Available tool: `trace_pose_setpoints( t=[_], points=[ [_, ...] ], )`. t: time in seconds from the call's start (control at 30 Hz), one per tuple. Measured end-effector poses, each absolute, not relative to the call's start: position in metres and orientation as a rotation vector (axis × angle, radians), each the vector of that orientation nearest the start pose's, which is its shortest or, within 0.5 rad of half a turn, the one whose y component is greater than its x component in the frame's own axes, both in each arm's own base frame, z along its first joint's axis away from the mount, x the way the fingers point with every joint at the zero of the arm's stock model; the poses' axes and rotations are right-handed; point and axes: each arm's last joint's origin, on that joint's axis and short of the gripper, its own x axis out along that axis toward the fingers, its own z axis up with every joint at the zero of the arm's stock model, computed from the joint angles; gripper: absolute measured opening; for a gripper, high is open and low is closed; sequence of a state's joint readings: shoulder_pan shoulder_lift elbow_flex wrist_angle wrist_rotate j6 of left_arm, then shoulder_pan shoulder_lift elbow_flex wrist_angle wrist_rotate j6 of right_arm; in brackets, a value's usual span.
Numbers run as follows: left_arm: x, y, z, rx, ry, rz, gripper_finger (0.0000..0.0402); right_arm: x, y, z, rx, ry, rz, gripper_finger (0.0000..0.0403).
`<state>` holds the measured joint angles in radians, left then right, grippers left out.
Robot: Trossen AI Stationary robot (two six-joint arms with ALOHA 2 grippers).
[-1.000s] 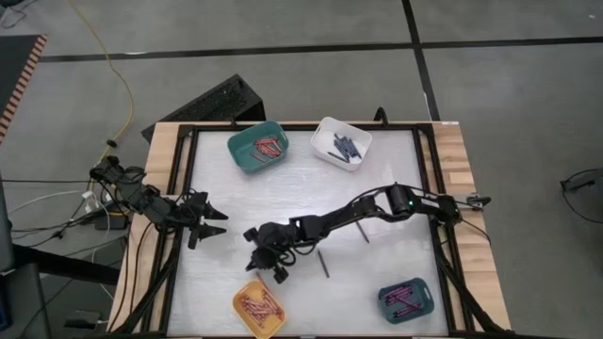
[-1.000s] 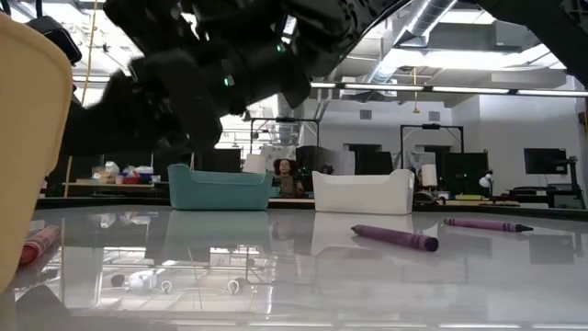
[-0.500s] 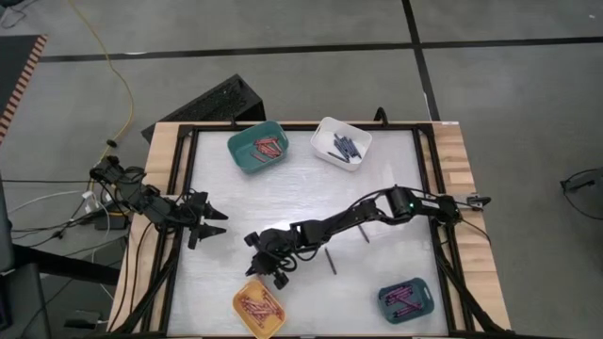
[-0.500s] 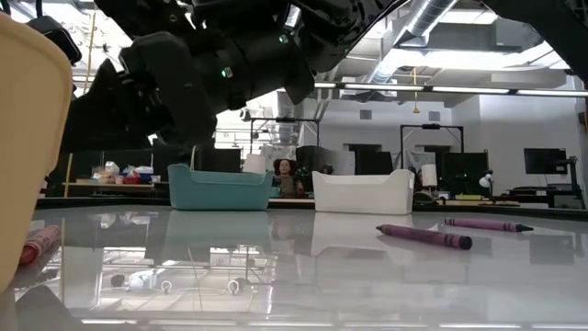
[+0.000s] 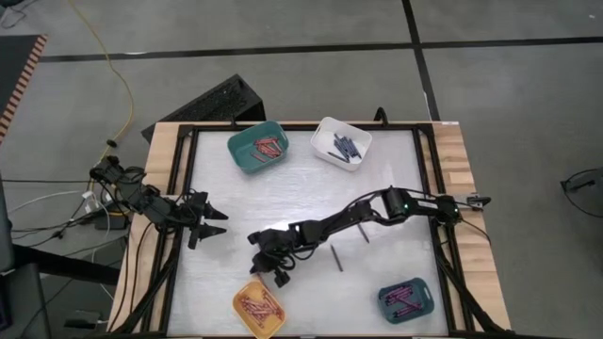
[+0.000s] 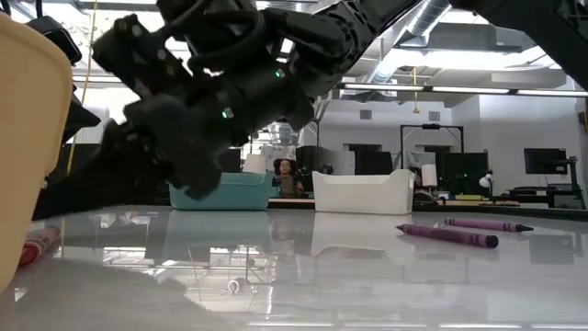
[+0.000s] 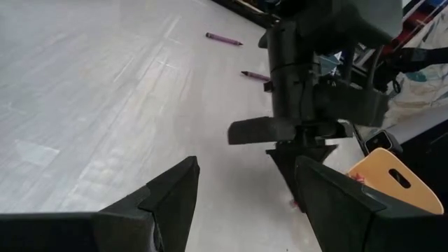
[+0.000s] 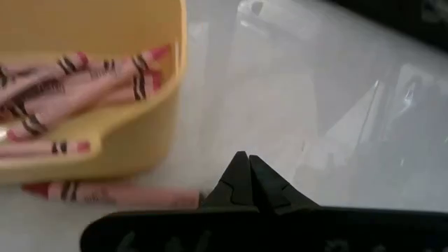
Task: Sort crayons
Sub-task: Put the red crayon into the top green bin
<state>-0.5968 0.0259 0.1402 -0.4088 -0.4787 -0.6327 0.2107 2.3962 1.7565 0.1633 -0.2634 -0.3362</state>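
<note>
Shifted over the last second: one loose purple crayon (image 5: 336, 258), lying alone on the white bench (image 5: 283, 198), now a little nearer the right arm's side than before. Same drift in the low view, toward the second loose purple crayon (image 5: 365, 233). Probably rolling free, with nothing touching it. Meaning for the task: still unsorted, and a slightly longer reach for whichever arm fetches it.

Also changed: right tool (image 5: 273, 269) dropped lower and tilted toward the bench, just beside the yellow bin (image 5: 237, 299). Clenched tight, tips pressed together, holding nothing. Just left of those tips in the right wrist view, a red crayon (image 8: 112, 193) flat on the bench outside the bin, its long axis running along the bin's wall. Likely the next pick, though it calls for parting the fingers first.

Long axis of the drifting purple crayon: mostly from far edge to near edge of the bench, slightly slanted. Narrower end apparently toward the left arm's side in the low view, though too small from above to confirm.

Left tool (image 5: 215, 221) waiting at the bench's left edge, fingers spread, empty.
</note>
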Motion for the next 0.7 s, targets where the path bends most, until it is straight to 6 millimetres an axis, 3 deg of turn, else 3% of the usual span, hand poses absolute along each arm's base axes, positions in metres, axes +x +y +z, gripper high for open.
trace_pose_setpoints(
  t=[0.2, 0.7],
  points=[
    [0.075, -0.035, 0.171, -0.478, 0.279, -0.033, 0.0228, 0.514, 0.112, 0.132, -0.276, 0.521, 0.538, 0.0],
    [0.075, -0.035, 0.171, -0.477, 0.279, -0.032, 0.0228, 0.498, 0.101, 0.134, -0.249, 0.779, 0.479, 0.0]
  ],
)
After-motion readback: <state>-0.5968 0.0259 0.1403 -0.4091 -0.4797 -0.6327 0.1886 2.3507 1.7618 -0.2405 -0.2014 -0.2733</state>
